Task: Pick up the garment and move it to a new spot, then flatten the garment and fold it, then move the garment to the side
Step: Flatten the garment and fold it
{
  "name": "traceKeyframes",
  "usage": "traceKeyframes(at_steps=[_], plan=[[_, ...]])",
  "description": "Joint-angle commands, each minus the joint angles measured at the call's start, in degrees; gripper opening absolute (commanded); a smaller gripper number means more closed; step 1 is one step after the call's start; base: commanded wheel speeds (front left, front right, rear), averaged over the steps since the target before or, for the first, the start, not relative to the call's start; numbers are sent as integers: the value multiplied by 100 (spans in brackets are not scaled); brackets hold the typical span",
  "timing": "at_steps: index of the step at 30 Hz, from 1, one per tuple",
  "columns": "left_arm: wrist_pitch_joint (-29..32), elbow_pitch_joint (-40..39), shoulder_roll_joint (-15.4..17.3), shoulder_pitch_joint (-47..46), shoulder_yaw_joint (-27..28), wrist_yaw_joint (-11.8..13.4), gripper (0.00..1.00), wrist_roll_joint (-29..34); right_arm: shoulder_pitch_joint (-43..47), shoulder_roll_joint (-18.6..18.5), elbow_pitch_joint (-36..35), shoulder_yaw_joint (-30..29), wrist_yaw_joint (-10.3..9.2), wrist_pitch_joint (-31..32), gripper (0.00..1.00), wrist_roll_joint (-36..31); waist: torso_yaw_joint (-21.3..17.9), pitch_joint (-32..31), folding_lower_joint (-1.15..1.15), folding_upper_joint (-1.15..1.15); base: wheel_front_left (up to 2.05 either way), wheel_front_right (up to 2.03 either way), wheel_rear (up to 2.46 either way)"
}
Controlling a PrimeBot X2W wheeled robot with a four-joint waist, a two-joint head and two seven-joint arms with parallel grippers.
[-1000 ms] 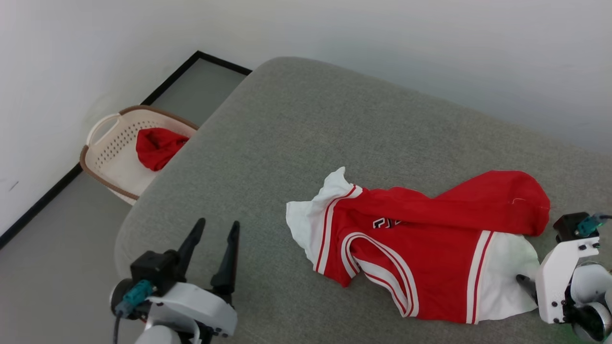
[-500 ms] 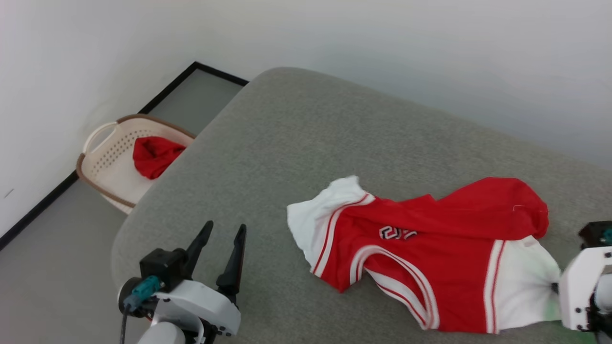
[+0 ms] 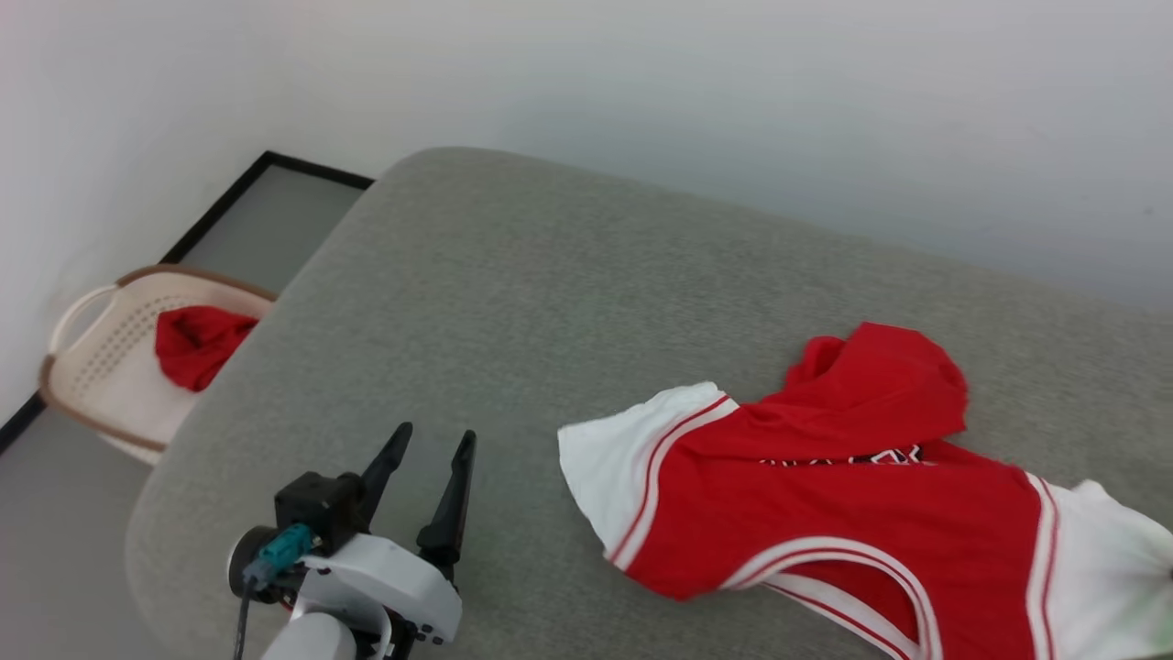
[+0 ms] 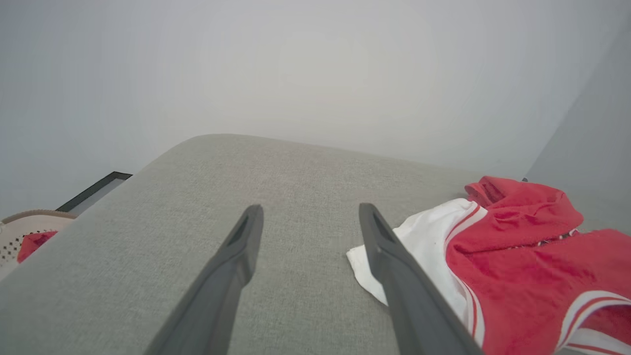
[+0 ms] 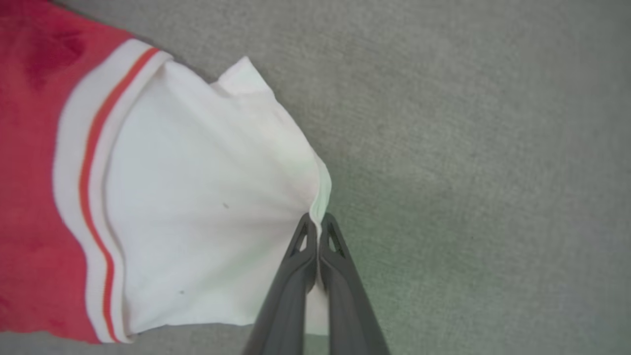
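The garment (image 3: 852, 513), a red jersey with white sleeves and striped trim, lies crumpled on the grey cushion (image 3: 550, 302) at the right of the head view, its lower part folded back over the lettering. In the right wrist view my right gripper (image 5: 317, 222) is shut on the edge of the garment's white sleeve (image 5: 207, 197), and the cloth is drawn taut toward the tips. My left gripper (image 3: 433, 438) hovers open over bare cushion, left of the garment's other white sleeve (image 3: 623, 467). The left wrist view shows its fingers (image 4: 241, 251) spread wide, the garment (image 4: 517, 256) to their right.
A cream laundry basket (image 3: 87, 367) holding a small all-red cloth (image 3: 197, 341) stands on the floor beyond the cushion's left edge. A pale wall runs behind the cushion. Bare cushion stretches from the left gripper to the far edge.
The right gripper has shut on the white sleeve and drawn the garment rightward, pulling it taut. The head camera has shifted, so the basket sits further left. The left gripper stays open.
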Motion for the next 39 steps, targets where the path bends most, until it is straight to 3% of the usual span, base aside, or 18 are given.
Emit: traceKeyframes(at_steps=[1, 6, 12, 14, 15, 21, 28, 33, 39], plan=[[1, 14, 15, -50, 1, -22, 100, 27, 107, -58, -26, -92, -8, 24, 0, -67, -184, -24, 0, 0, 0, 0, 0], [8, 100, 29, -84, -64, -42, 100, 45, 473, -111, -123, -480, -8, 125, 0, -206, -339, -54, 0, 0, 0, 0, 0], [55, 162, 59, -114, -165, -70, 100, 56, 718, 140, -23, -825, -8, 61, 0, -539, -430, -127, 0, 0, 0, 0, 0], [86, 177, 77, -108, -187, -70, 100, 56, 721, 235, -31, -833, -8, -87, 47, -676, -462, -167, 0, 0, 0, 0, 0], [87, 182, 86, -102, -193, -73, 100, 47, 713, 272, -36, -834, -8, -174, 99, -757, -478, -184, 0, 0, 0, 0, 0], [133, 149, 171, 7, -174, -46, 100, -30, 562, 431, -153, -727, -8, -385, 100, -947, -682, -316, 0, 0, 0, 0, 0], [150, 9, 276, 153, -118, 48, 100, -81, 541, 414, -880, -569, -8, -933, 100, -1071, -1116, -436, 0, 0, 0, 0, 0], [114, -118, 321, 237, -63, 106, 100, -103, 744, 452, -1631, -504, -8, -1888, 100, -1393, -1467, -475, 0, 0, 0, 0, 0], [81, -230, 398, 414, 41, 195, 100, -152, 1052, 834, -2353, -718, -7, -3271, 100, -2100, -1915, -505, 0, 0, 0, 0, 0]])
